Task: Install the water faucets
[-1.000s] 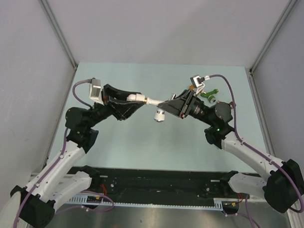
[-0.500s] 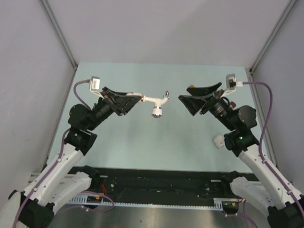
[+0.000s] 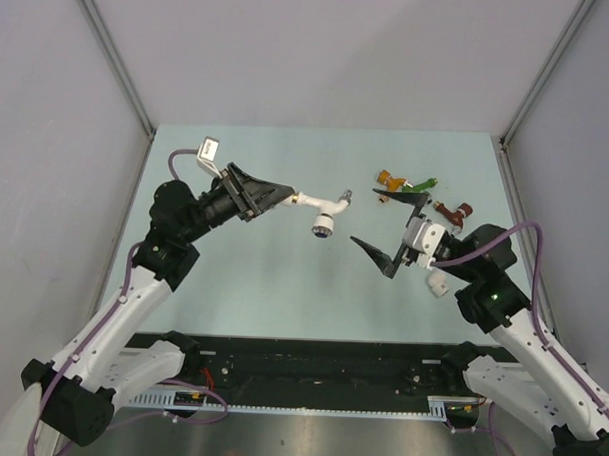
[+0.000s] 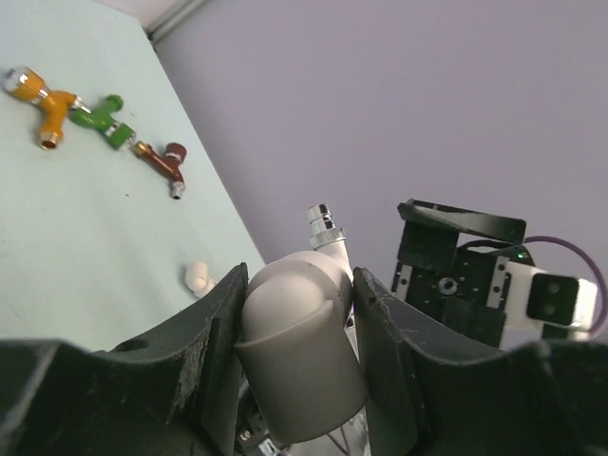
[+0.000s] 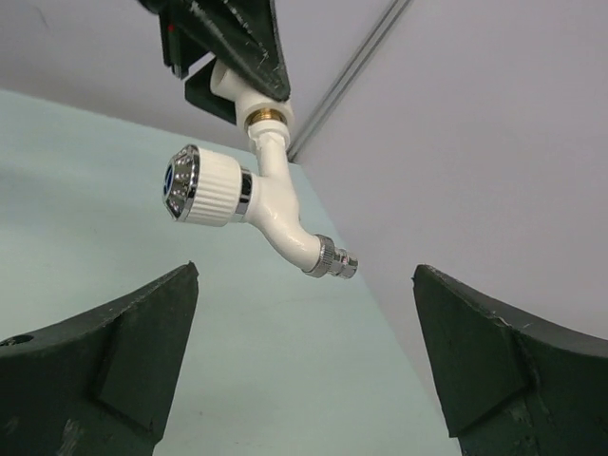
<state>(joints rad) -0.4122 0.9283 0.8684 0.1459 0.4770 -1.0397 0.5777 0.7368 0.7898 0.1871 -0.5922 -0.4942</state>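
Above the middle of the table [image 3: 252, 286], my left gripper [image 3: 286, 195] was clenched on a stubby white connector [image 4: 296, 353], and the white faucet [image 3: 325, 206] stuck out of it in mid-air. My right gripper [image 3: 389, 228] hung released, jaws wide apart, near that faucet without touching it. The orange faucet [image 3: 389, 179], green faucet [image 3: 422, 185] and dark red faucet [image 3: 451, 209] lay in a row at the far right, a second white connector [image 3: 437, 283] beside my right arm.

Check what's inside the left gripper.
The left gripper clamps a white fitting that carries the white faucet. Its fingers cover the fitting's sides; how deep it sits is hidden.
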